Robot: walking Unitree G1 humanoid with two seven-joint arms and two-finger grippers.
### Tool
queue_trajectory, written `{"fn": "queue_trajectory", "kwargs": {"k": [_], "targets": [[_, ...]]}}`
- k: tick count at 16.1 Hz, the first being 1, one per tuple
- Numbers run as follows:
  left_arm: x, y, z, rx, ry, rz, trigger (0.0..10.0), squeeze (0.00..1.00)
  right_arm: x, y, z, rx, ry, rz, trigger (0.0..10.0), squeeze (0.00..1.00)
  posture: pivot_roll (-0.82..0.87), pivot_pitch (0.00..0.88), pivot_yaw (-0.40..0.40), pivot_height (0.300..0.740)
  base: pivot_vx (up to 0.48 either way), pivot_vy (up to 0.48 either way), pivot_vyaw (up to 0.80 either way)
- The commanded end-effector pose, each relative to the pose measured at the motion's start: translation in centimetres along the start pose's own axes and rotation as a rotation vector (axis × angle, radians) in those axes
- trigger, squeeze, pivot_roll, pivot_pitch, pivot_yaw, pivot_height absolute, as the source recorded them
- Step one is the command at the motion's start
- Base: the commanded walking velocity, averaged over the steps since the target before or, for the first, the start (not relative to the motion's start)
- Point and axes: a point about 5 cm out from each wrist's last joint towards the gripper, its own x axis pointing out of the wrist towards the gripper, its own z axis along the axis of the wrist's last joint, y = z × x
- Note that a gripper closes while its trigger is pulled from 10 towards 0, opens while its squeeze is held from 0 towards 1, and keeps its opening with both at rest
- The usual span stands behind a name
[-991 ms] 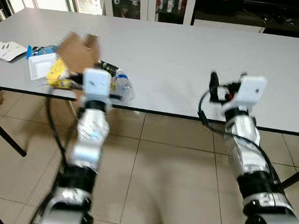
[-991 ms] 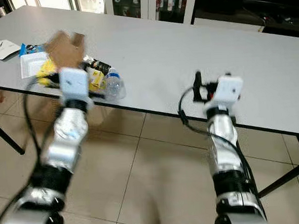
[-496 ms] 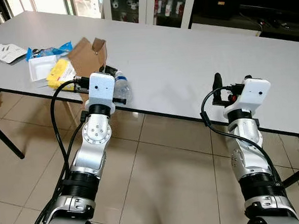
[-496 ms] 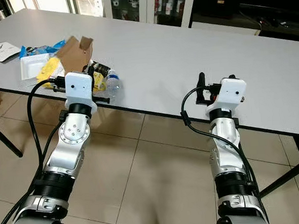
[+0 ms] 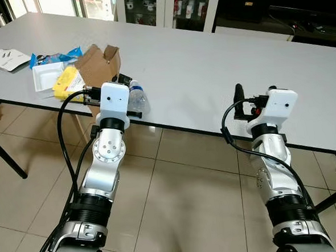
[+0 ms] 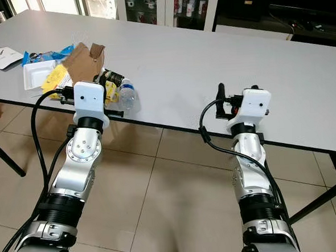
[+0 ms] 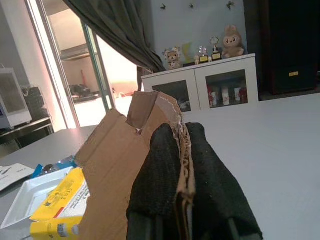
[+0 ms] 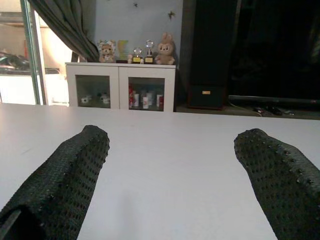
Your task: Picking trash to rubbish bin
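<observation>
No writing was legible on the yellow packet (image 5: 68,82). The left gripper (image 7: 181,150) pinched the torn cardboard piece (image 7: 120,170) — the right gripper (image 8: 172,165) gaped wide above the grey table (image 5: 210,66), over a tiled floor (image 5: 178,194).

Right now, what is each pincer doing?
Left pincer: closed on the cardboard piece.
Right pincer: open, holding nothing, above the table.

Trash pile (image 5: 68,75) on table (image 5: 210,72) far left — bottle (image 5: 138,98) at near edge.
</observation>
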Motion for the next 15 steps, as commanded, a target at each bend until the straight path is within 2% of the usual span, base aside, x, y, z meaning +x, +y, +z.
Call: {"fn": "queue_trajectory", "kwargs": {"k": [1,6,15], "targets": [[0.05,0.01,0.34,0.017,-0.006,-0.001,10.0,0.00,0.12,0.17,0.34,-0.014,-0.005,0.020,10.0,0.00,-0.05,0.040,-0.094,0.740,0.000,0.000,0.80],[0.21,0.09,0.49,0.052,-0.007,0.001,10.0,0.00,0.20,0.62,0.26,-0.007,0.001,0.040,10.0,0.00,-0.04,0.050,-0.095,0.740,0.000,0.000,0.80],[0.19,-0.28,0.47,0.048,0.005,-0.008,10.0,0.00,-0.02,0.93,-0.02,-0.002,0.018,0.066,10.0,0.00,-0.05,0.058,-0.094,0.740,0.000,0.000,0.80]]}}
